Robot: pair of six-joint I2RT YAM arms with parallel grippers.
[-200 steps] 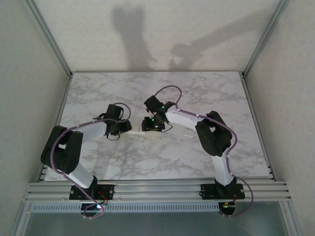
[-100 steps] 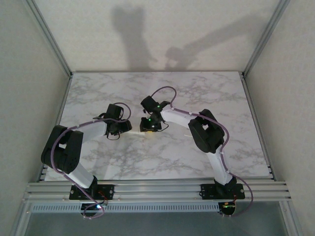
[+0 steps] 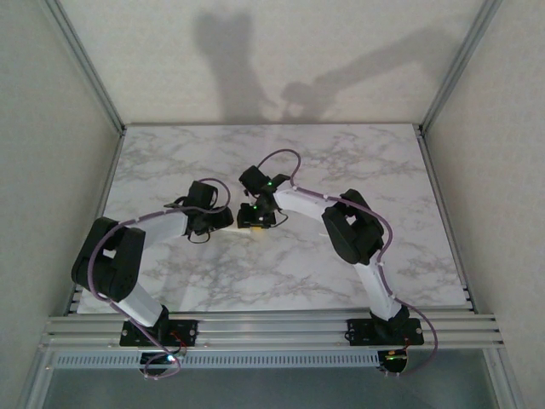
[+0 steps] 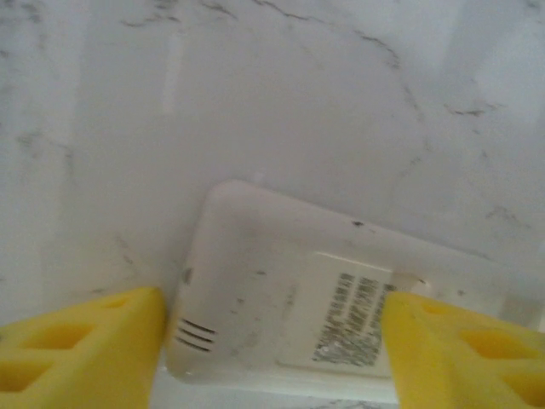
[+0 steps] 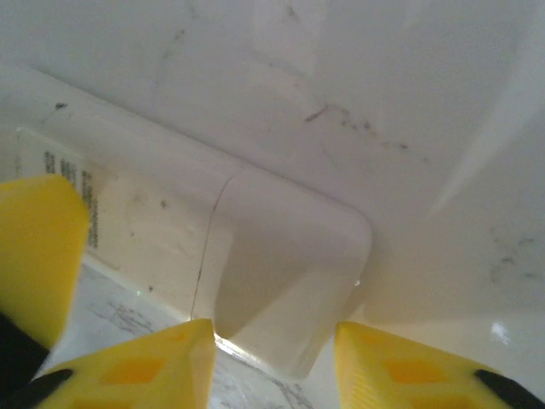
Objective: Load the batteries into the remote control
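Left gripper (image 4: 268,296) sits spread, seemingly pinning the remote (image 4: 255,247) label-side up on the desk (image 4: 255,85); right gripper (image 5: 272,325) brackets the battery cover (image 5: 281,247), can't tell if squeezing.

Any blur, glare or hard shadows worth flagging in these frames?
Top external: sharp, evenly lit; the arms throw dark shadows on the back wall. Left wrist: soft all over; the label on the remote is unreadable, the yellow fingers fuzzy. Right wrist: the blurriest, washed out, with a bright streak at right; the remote barely stands out from the table.
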